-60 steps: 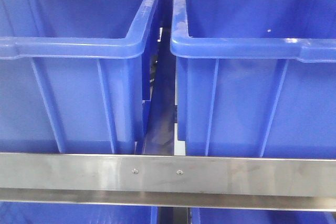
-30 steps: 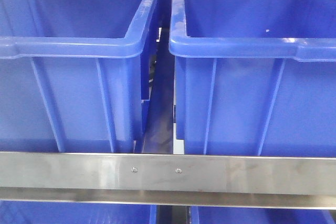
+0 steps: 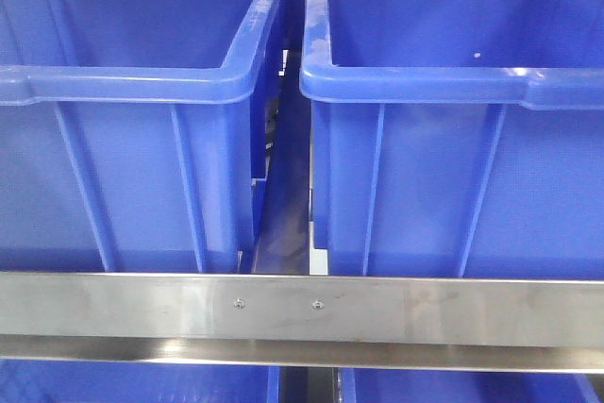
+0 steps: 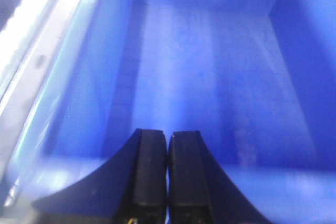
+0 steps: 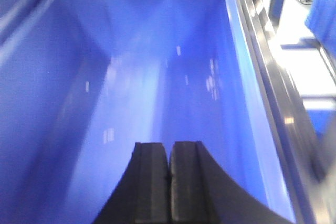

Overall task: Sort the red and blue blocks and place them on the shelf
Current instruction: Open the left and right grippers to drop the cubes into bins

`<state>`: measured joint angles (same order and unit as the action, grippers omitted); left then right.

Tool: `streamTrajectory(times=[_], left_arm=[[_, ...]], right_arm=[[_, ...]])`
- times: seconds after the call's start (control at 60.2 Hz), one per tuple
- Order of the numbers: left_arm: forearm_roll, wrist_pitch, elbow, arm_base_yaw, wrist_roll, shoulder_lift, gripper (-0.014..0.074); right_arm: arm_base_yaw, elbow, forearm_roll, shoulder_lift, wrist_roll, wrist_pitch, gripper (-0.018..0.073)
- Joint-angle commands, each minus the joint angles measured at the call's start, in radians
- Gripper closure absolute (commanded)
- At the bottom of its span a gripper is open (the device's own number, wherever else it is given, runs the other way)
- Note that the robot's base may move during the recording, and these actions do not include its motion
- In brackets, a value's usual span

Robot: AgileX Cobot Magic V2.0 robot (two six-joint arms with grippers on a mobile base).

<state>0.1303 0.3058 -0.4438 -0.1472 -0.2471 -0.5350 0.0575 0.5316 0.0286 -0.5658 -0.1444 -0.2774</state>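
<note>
The red and blue blocks are out of view. The shelf [image 3: 302, 309] shows as a brushed steel front rail with two small screws, running across the bottom of the front view. My left gripper [image 4: 167, 136] is shut with nothing between its black fingers, and it looks down into a blue bin. My right gripper [image 5: 169, 146] is likewise shut on nothing and hangs over the inside of another blue bin. Neither gripper shows in the front view.
Two large blue plastic bins stand side by side on the shelf, the left bin [image 3: 123, 82] and the right bin [image 3: 453, 82], with a narrow gap between them. More blue bins show below the rail. A steel rack edge [image 5: 273, 72] runs along the right bin.
The front view has shifted slightly: the bins and the rail screws have slid a little to the left in the frame.
</note>
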Motion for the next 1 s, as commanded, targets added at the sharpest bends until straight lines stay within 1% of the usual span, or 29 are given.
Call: streamTrajectory(times=[0.0, 0.1, 0.232, 0.365, 0.714, 0.764, 0.979], left_arm=[[0.006, -0.072, 0.016, -0.004, -0.001, 0.053, 0.0449], [0.006, -0.057, 0.069, -0.004, -0.001, 0.106, 0.0449], [0.006, -0.054, 0.119, -0.004, -0.001, 0.148, 0.0449], [0.006, -0.077, 0.12, -0.004, -0.003, 0.153, 0.0449], [0.006, -0.077, 0.12, -0.004, -0.003, 0.153, 0.0449], [-0.007, -0.077, 0.12, -0.004, -0.003, 0.153, 0.0449], [-0.007, -0.077, 0.12, -0.004, -0.003, 0.153, 0.0449]], right_arm=[[-0.003, -0.049, -0.004, 0.057, 0.004, 0.064, 0.0492], [-0.003, -0.135, -0.007, 0.118, 0.004, 0.074, 0.0492], [-0.003, -0.185, -0.008, 0.16, 0.004, 0.075, 0.0492], [-0.003, -0.192, -0.008, 0.169, 0.004, 0.086, 0.0492], [-0.003, -0.192, -0.008, 0.168, 0.004, 0.095, 0.0492], [-0.003, -0.192, -0.008, 0.168, 0.004, 0.094, 0.0492], [-0.003, -0.192, -0.008, 0.168, 0.004, 0.094, 0.0492]])
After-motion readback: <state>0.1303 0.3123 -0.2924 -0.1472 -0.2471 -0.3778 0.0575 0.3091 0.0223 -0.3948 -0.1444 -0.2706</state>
